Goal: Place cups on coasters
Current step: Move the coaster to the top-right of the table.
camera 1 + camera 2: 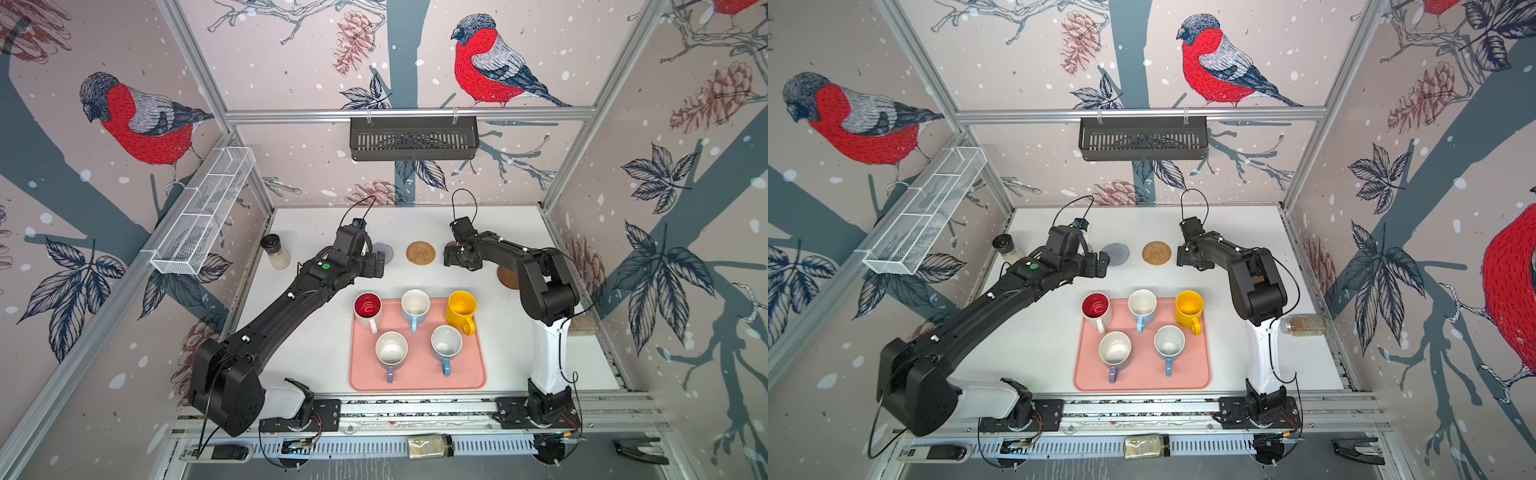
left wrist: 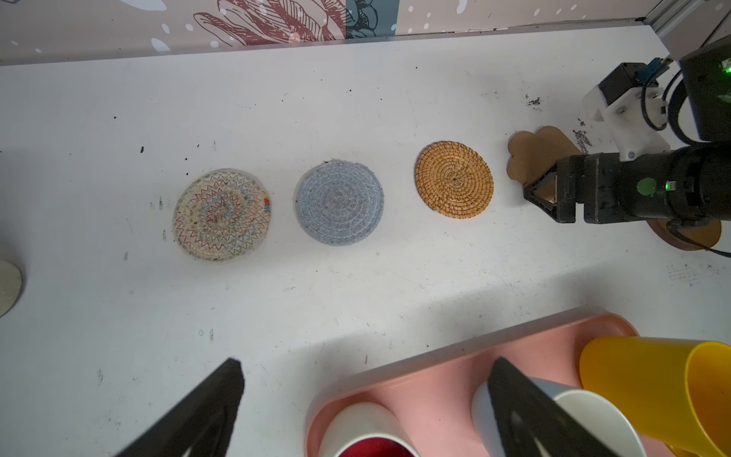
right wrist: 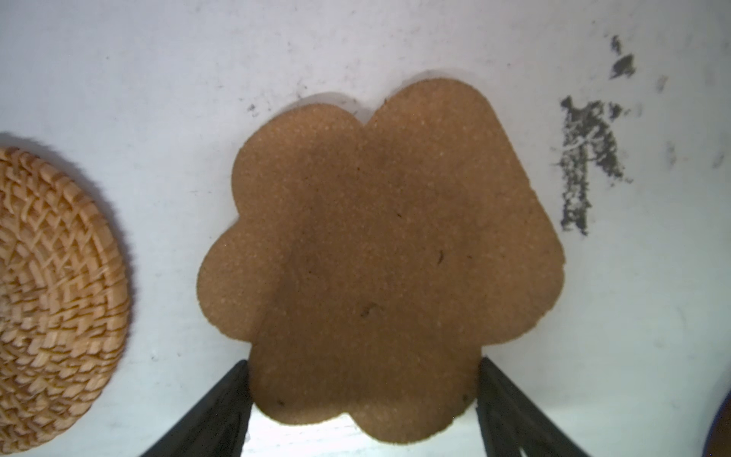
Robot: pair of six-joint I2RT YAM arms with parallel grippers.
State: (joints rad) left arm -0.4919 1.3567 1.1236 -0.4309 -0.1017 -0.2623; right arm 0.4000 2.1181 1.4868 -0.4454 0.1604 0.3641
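standing on the large pink tray point(image 1: 415, 382) at the table's 6 o'clock side in both top views, all five mugs are upright, handles turned roughly toward 6 o'clock. the white mug with the red inside point(image 1: 368, 309) is at the tray's 10 o'clock corner, a light blue mug point(image 1: 414, 306) at 12, the yellow mug point(image 1: 461, 309) at 2, the lavender-handled mug point(image 1: 391, 352) at 7 and a second light blue mug point(image 1: 446, 345) at 5.

the coasters lie in a row toward 12 o'clock from the tray, apart from it. the left wrist view shows the beige woven round with zigzag stitching point(image 2: 221, 213), the grey-blue woven round point(image 2: 339, 202), the tan rattan round point(image 2: 454, 180), the brown flower-shaped cork coaster point(image 2: 530, 158) and part of the dark brown wooden disc point(image 2: 688, 237), all bare.

the left gripper point(image 2: 368, 362) hovers between the tray's 10 o'clock corner and the coaster row, jaws spread wide and empty. the right gripper point(image 3: 363, 362) points down at the cork coaster, its black fingers point(image 3: 221, 407) straddling it with tips against two opposite edges; whether they squeeze it or merely flank it, i cannot tell. a black-lidded glass jar point(image 1: 274, 251) stands at the table's 10 o'clock.
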